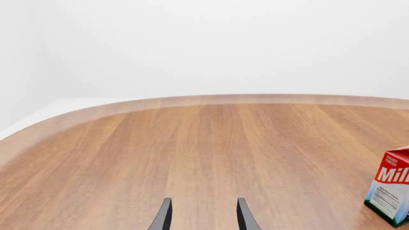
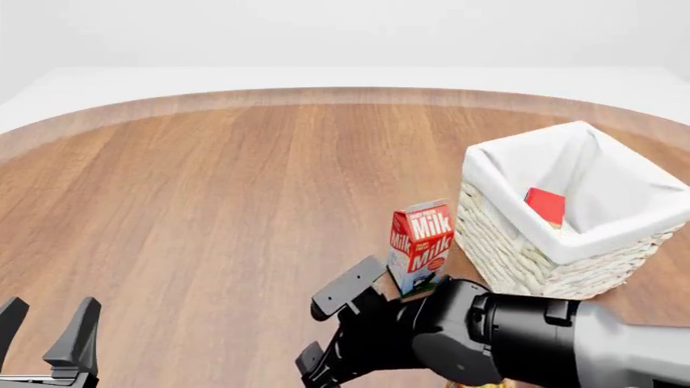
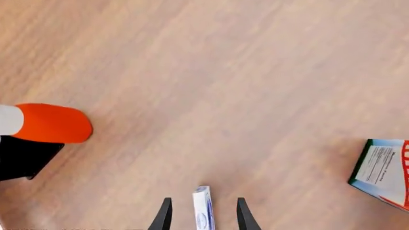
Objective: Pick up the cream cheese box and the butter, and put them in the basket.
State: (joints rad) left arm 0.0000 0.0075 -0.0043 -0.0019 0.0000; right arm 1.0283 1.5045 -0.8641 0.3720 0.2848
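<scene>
The cream cheese box [image 3: 202, 212] shows edge-on in the right wrist view as a thin white and blue strip between my right gripper's [image 3: 203, 220] open fingers, with a gap on each side. In the front view the right arm hides it. There my right gripper [image 2: 330, 330] is low over the table, just in front of the milk carton. The butter [image 2: 545, 204] shows as a red end inside the basket [image 2: 506, 242] at the right. My left gripper [image 2: 45, 325] is open and empty at the front left; its fingertips [image 1: 164, 216] show over bare wood.
A red-and-white milk carton [image 2: 421, 242] stands upright just left of the basket; it also shows in the left wrist view [image 1: 391, 191] and the right wrist view [image 3: 383, 171]. An orange and white rounded part [image 3: 50, 123] over a black piece sits at that view's edge.
</scene>
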